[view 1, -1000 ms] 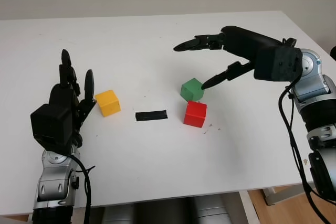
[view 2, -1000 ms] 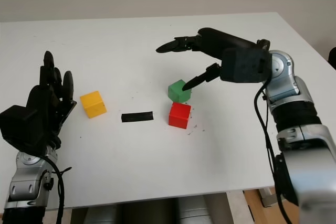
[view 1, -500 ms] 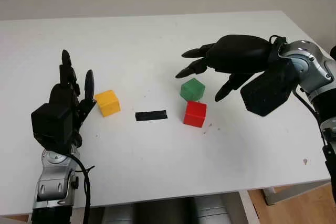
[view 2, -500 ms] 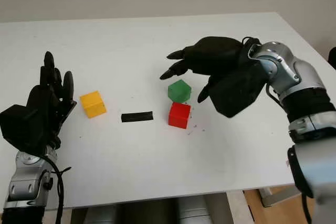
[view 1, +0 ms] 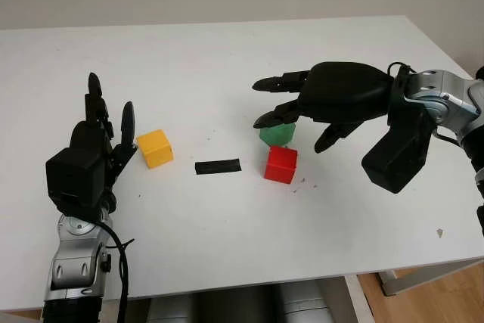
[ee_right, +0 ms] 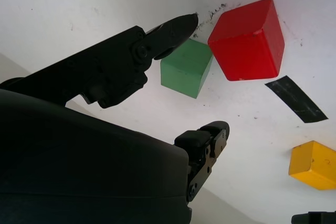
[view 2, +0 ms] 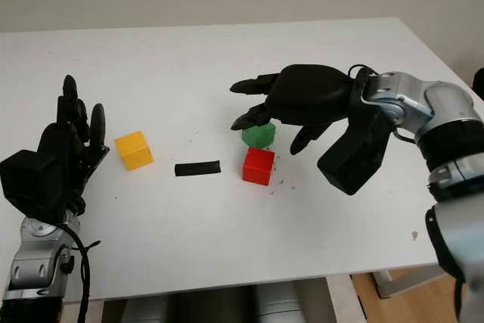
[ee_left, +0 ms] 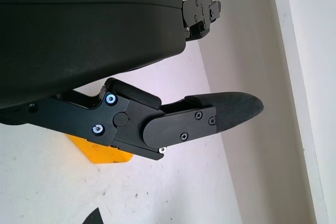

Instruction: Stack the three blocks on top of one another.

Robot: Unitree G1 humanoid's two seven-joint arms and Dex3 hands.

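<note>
— What's on the surface [view 1: 227, 247], left to right?

— My left hand [view 1: 94, 149], released, beside the yellow block [view 1: 155, 147]; black tape strip [view 1: 218, 166]; red block [view 1: 281, 164] touching the green block [view 1: 276, 135]; my right hand [view 1: 318, 104] over green, fingers apart, grasping nothing.

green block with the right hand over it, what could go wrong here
The green block sits right beside the red block, so the right hand's fingers closing around it could nudge the red one aside. The block also lies skewed to the fingers, so it may twist or slip out.
</note>
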